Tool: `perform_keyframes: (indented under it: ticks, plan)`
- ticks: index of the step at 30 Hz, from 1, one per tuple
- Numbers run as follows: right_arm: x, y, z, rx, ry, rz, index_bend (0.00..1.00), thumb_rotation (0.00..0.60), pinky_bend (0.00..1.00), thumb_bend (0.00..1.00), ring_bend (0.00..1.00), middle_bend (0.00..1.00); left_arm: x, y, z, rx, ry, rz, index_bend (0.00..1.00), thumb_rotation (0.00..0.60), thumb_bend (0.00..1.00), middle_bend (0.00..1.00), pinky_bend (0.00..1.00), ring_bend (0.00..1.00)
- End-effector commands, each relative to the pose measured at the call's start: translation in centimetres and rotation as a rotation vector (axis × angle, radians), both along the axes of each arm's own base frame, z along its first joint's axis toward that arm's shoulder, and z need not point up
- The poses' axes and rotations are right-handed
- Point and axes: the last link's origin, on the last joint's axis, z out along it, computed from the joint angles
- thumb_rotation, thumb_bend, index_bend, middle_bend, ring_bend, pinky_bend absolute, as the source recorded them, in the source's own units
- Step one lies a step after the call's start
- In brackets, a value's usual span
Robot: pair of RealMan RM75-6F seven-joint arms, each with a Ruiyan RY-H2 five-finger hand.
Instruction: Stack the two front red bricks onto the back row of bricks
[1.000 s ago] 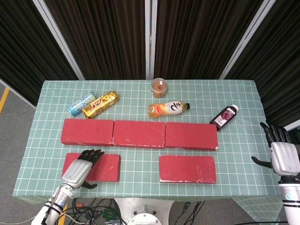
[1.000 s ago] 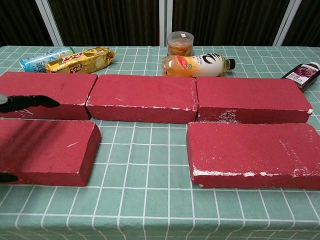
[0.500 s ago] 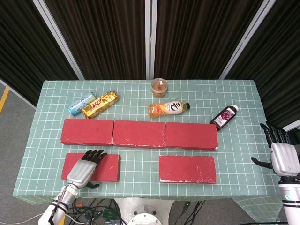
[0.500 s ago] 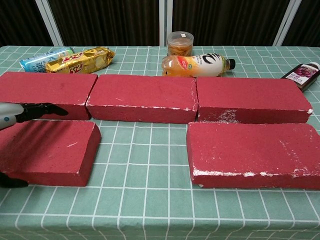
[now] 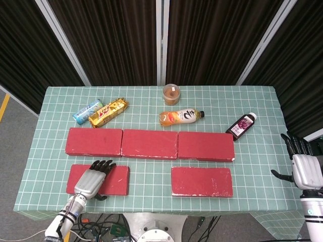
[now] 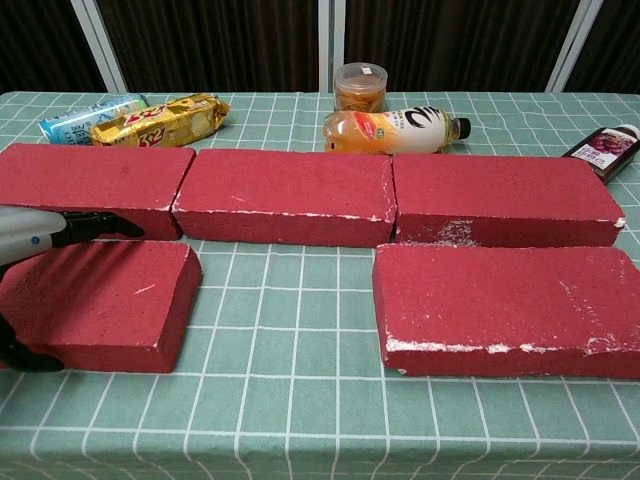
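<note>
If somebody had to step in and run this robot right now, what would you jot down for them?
Left hand: lies over the front left brick, fingers toward the back row; no lift visible, grip unclear.
Right hand: off the table's right edge, fingers apart, holding nothing.
Front right brick: flat on the table, untouched.
Back row: three bricks end to end, nothing on top.
Done: nothing stacked.
Left: lift both front bricks onto the back row.

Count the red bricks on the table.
5. Back row: left brick, middle brick, right brick. Front: front-left brick under the left hand, front-right brick. None seems hidden.
</note>
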Motion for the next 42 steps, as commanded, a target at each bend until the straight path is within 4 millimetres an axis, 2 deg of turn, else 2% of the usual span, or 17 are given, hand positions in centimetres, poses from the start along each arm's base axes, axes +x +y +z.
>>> perform_keyframes:
  ticks: [1, 6, 26, 33, 42]
  plan:
    - [-0.1, 0.0, -0.1, 0.000, -0.005, 0.000, 0.00, 0.600, 0.00, 0.00, 0.00, 0.00, 0.1, 0.2, -0.3, -0.001, -0.008, 0.000, 0.01, 0.600, 0.00, 0.00, 0.00, 0.00]
    - [-0.4, 0.1, -0.5, 0.014, -0.006, -0.010, 0.00, 0.600, 0.00, 0.00, 0.00, 0.00, 0.4, 0.4, -0.6, 0.006, -0.022, -0.026, 0.01, 0.600, 0.00, 0.02, 0.00, 0.00]
    - [-0.6, 0.2, -0.1, -0.007, -0.010, -0.015, 0.00, 0.600, 0.00, 0.00, 0.00, 0.00, -0.1, 0.3, -0.7, 0.017, -0.041, -0.012, 0.01, 0.600, 0.00, 0.22, 0.00, 0.00]
    - [-0.8, 0.3, 0.0, -0.012, -0.012, -0.019, 0.00, 0.600, 0.00, 0.00, 0.00, 0.00, 0.5, 0.1, 0.4, 0.055, -0.050, -0.035, 0.01, 0.600, 0.07, 0.28, 0.00, 0.00]
    - [-0.8, 0.3, 0.1, -0.016, -0.018, -0.021, 0.00, 0.600, 0.00, 0.00, 0.00, 0.00, 1.8, 0.8, 3.3, 0.141, -0.015, -0.086, 0.02, 0.600, 0.11, 0.30, 0.00, 0.00]
